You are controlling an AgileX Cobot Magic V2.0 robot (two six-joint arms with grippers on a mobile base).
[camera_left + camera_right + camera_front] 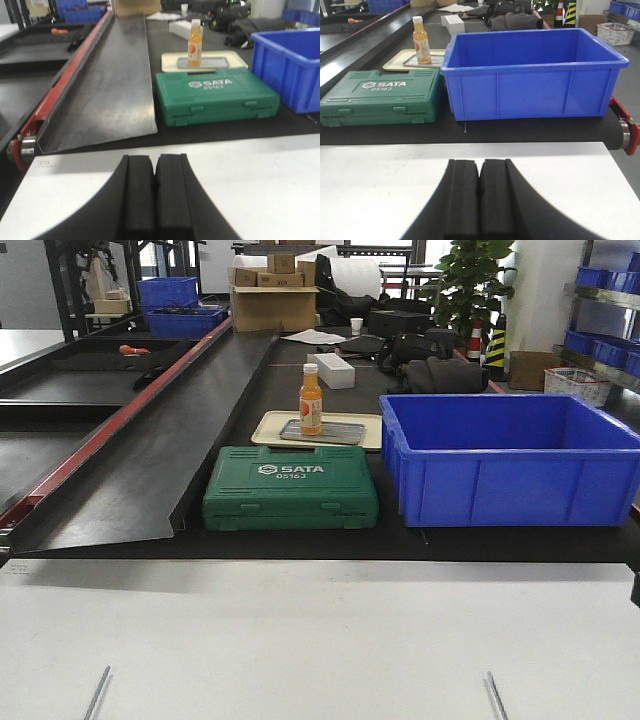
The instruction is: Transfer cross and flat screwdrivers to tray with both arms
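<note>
Wrist and front views. We see the left gripper [155,164] and the right gripper [480,166] above the white table [300,640], each with its fingers pressed together on nothing. Past the table edge, on the black belt [300,542], a green case [290,488] (lid down, marked SATA) lies beside a blue bin [510,475]. Behind the case, a bottle [311,398] stands upright on a small grey tray [335,432] inside a cream tray [265,428]. We cannot tell where the screwdrivers lie.

Left gripper [155,167], at 6 o'clock in its wrist view: two matte black rectangular finger blocks, squared tips, thin seam between, outer flanks flaring in smooth curves. Right gripper [480,170]: identical black build, same position.
</note>
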